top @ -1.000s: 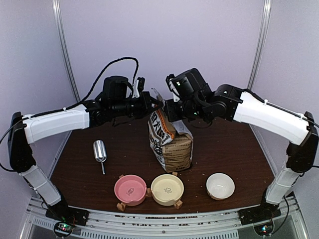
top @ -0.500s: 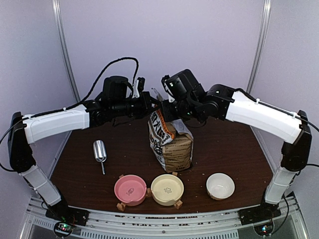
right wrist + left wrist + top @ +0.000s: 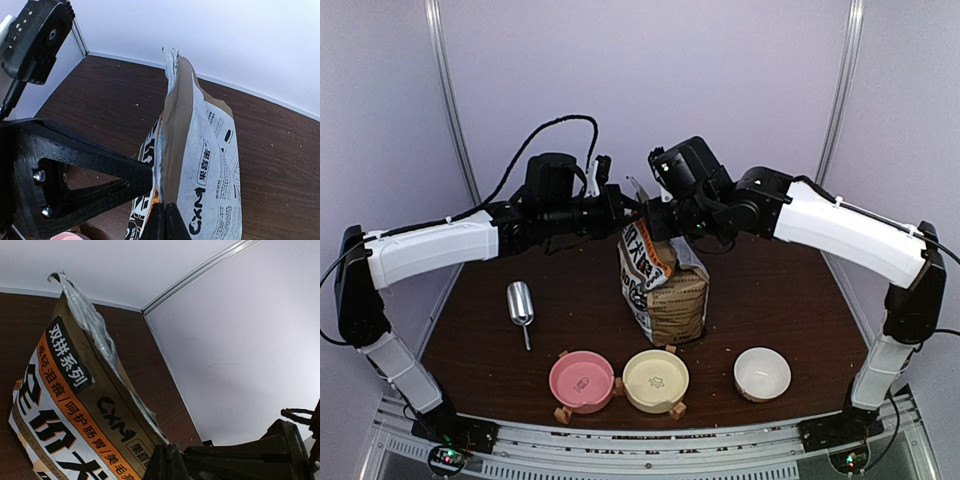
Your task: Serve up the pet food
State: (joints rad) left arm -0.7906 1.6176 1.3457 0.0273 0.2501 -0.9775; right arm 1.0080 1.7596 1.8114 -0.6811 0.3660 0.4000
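We've L claw [image 3: 623, 206] & R claw [image 3: 655, 214] both clamped on bag [image 3: 665, 290] top, opposite sides. Likely to pull it open.

The bag [image 3: 660, 290] stands behind a row of bowls [image 3: 656, 380], the scoop [image 3: 520, 303] lying to its left.

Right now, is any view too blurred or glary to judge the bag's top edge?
Top external: evenly lit, sharp, but the bag is small. Left wrist: top edge sharp, mild sheen along it; left gripper a dark silhouette. Right wrist: edge crisp, no glare.
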